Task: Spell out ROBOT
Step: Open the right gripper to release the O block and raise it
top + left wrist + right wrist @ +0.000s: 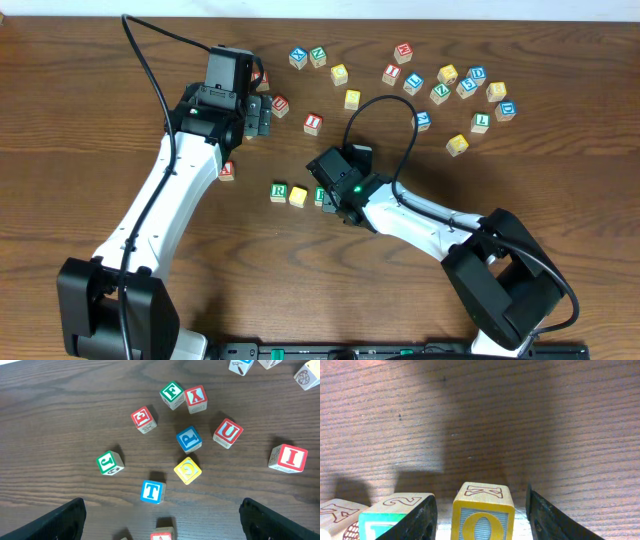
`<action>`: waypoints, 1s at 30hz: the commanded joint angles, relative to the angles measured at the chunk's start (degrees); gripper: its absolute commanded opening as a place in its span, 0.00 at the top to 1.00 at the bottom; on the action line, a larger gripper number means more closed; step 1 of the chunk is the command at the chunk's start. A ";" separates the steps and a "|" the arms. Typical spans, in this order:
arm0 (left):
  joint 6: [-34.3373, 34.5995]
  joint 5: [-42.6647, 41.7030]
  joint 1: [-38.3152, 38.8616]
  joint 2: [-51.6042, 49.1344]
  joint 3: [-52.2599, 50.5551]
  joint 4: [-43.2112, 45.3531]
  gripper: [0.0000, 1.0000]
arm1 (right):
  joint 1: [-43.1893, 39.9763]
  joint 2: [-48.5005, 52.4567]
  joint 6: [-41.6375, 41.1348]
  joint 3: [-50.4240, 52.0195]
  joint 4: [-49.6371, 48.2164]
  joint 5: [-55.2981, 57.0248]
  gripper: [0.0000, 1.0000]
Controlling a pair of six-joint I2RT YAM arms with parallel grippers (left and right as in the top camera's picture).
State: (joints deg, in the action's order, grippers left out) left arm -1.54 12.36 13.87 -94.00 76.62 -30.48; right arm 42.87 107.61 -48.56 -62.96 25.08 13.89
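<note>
Fingers on the right are standing apart around the O block, probably light and stiff, best pinched across flat sides.

Your left arm and right arm have white links, black joints and looping black cables, with a green light on the right.
</note>
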 commanded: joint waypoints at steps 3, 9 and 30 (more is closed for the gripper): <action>-0.37 0.72 -0.35 1.42 1.05 -0.17 0.04 | -1.53 -1.20 -0.02 0.33 -0.04 0.98 0.47; -0.37 0.72 -0.35 1.42 1.05 -0.17 0.04 | -2.56 -1.20 0.04 0.33 -0.31 0.96 0.47; -0.37 0.72 -0.35 1.42 1.05 -0.17 0.04 | -7.87 -1.20 4.81 0.31 -4.96 0.96 0.47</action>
State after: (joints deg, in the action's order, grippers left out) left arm -1.54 12.36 13.87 -94.00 76.62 -30.46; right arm 36.80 107.61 -45.98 -62.96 21.04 13.89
